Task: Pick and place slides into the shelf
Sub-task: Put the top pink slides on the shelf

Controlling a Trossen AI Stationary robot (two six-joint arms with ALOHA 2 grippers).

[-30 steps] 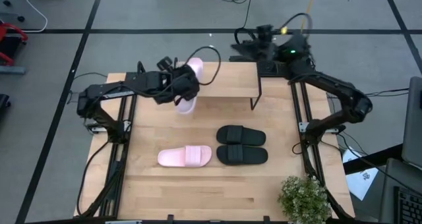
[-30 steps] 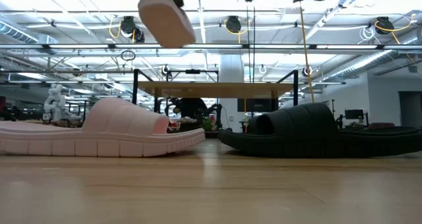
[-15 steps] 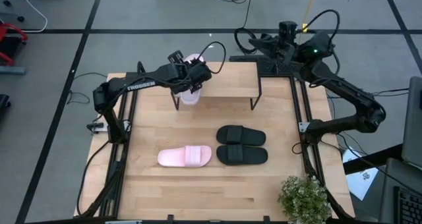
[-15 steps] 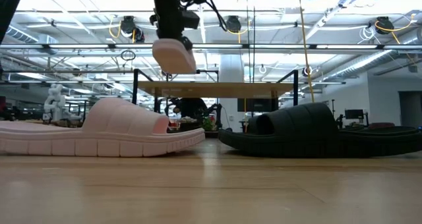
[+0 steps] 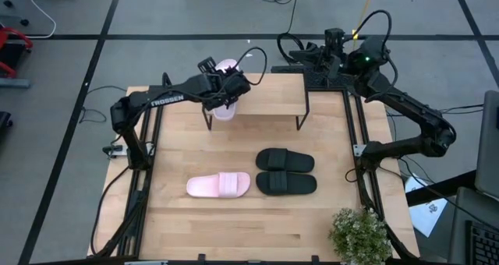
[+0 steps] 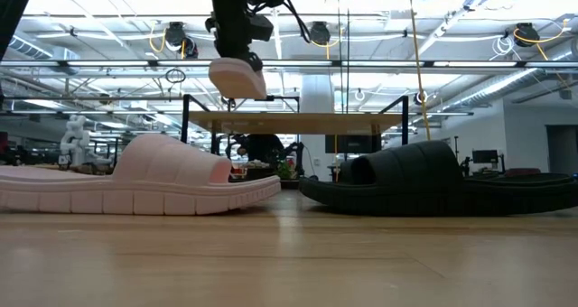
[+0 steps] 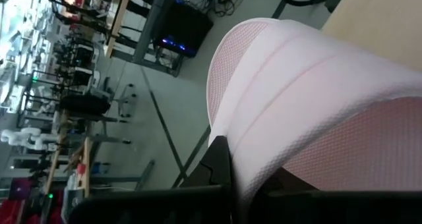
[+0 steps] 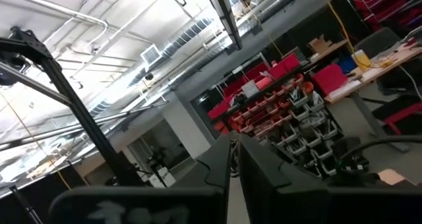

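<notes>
High view: the left gripper [image 5: 226, 92] is clamped on one pale pink open-toe slide sandal [image 5: 224, 90], holding it over the left end of the small low shelf [image 5: 269, 93], a light wooden rectangular top on thin black metal legs. The sandal is just inside the shelf's left end beside the gripper. Nearer the table's front edge than the gripper lies the second pale pink slide sandal [image 5: 219, 185], flat on the large light wooden tabletop [image 5: 234, 226]. To the right of that sandal sits the pair of black wide-strap slide sandals [image 5: 286, 171], side by side and touching or nearly so.

Low view: the held pink sandal [image 6: 237, 78] hangs under the left gripper, just above the shelf top [image 6: 298, 122]; whether it touches the top cannot be told. The resting pink sandal [image 6: 135, 178] and a black sandal [image 6: 433, 181] stand in front.

Left wrist view: a dark finger [image 7: 214, 165] presses against the pink sandal's [image 7: 316, 105] textured surface.

The right gripper [image 5: 331, 43] waits raised beyond the shelf's right end; the right wrist view shows its two dark fingers [image 8: 217, 165] drawn close together, a narrow slit between them, nothing held.

A green potted plant [image 5: 359, 234] stands at the table's front right corner.
</notes>
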